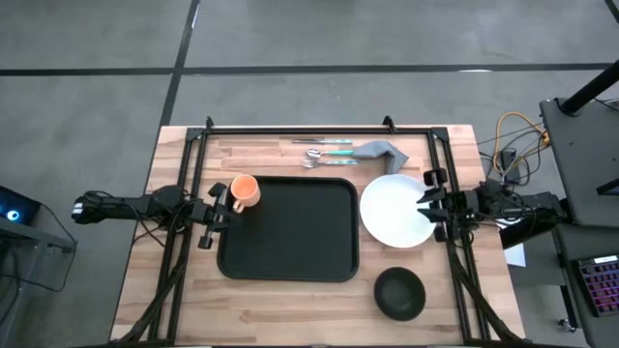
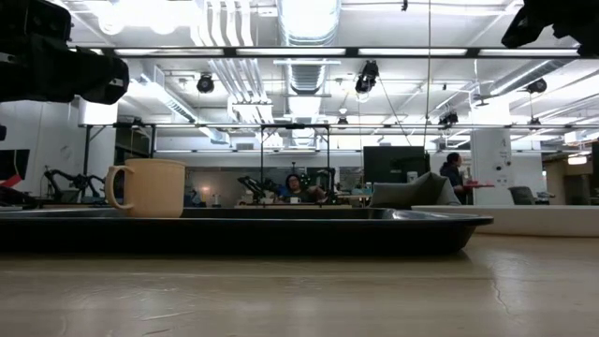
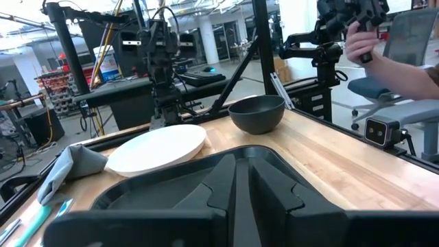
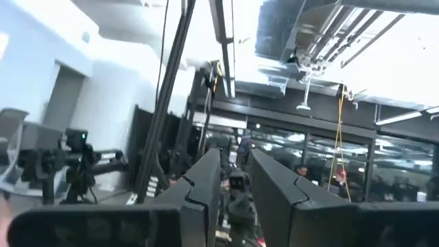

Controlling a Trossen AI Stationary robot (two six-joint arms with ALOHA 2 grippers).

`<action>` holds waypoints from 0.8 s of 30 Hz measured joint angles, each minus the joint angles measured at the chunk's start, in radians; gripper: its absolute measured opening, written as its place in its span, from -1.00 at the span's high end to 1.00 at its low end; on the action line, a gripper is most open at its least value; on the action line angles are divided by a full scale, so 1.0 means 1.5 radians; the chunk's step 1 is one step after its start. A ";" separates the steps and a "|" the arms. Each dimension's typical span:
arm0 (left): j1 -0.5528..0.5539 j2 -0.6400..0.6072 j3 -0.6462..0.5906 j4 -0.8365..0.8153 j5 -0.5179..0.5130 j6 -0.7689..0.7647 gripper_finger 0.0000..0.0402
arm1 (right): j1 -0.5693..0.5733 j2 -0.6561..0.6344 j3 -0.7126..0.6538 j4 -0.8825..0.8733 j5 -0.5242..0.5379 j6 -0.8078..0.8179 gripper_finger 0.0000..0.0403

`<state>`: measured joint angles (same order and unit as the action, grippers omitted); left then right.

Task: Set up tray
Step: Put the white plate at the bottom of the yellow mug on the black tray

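Centrally on the pale wooden surface (image 1: 290,300) lies the tray (image 1: 288,230), a large flat black rectangular piece with rounded corners and low raised rim; judged stiff, light, smooth and likely slippery, best taken by pinching the rim at a short edge. Left gripper (image 1: 221,205) hangs at its left rim, right gripper (image 1: 432,205) by the round white plate (image 1: 397,210); each shows narrowly parted jaws grasping nothing.

tray (image 1: 290,242) | large, flat, black, rounded corners, low raised rim | lying level on the wooden table, long side across, near the table's middle | orange mug (image 1: 245,189) sits at its 10 o'clock corner | white plate (image 1: 397,210) just beside at 3 o'clock
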<state>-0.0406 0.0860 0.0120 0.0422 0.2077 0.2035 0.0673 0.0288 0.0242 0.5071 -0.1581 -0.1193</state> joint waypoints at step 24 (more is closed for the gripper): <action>0.000 0.000 0.000 -0.001 0.000 0.000 0.89 | 0.000 0.105 0.154 -0.267 0.084 -0.023 0.58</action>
<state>-0.0406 0.0860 0.0120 0.0414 0.2077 0.2035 0.0669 0.1857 0.2551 0.1066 -0.0327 -0.1544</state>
